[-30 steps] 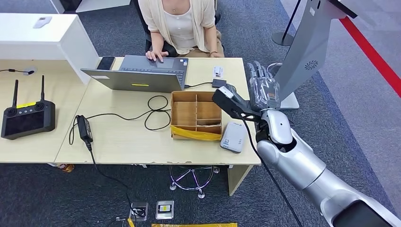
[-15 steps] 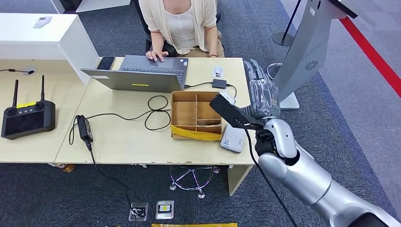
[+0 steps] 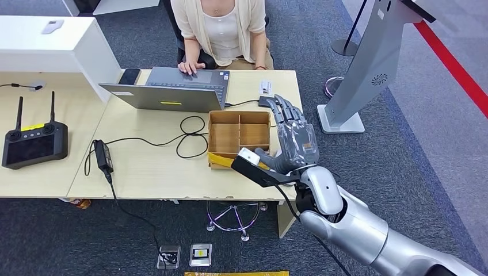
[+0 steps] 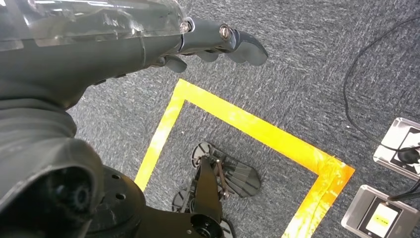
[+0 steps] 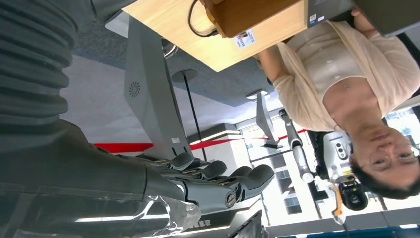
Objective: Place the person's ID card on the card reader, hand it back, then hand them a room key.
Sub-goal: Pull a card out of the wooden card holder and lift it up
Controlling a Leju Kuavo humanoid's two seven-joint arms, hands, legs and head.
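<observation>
ID card (image 3: 265,87) lying flat near the desk's (image 3: 149,172) far right corner, just beside the person's side. Right hand (image 3: 293,138) above the right edge, fingers spread, holding nothing. Risk: knocking the cardboard organizer (image 3: 239,138) or snagging the adapter cable while reaching.

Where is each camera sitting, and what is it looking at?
Head view: up high, looking down at the desk; the right hand reaches over it.
Left wrist view: behind the hanging left hand, looking at floor tape.
Right wrist view: behind the right hand, facing the person.
Head and right wrist views share the person, the desk and the right hand.
</observation>
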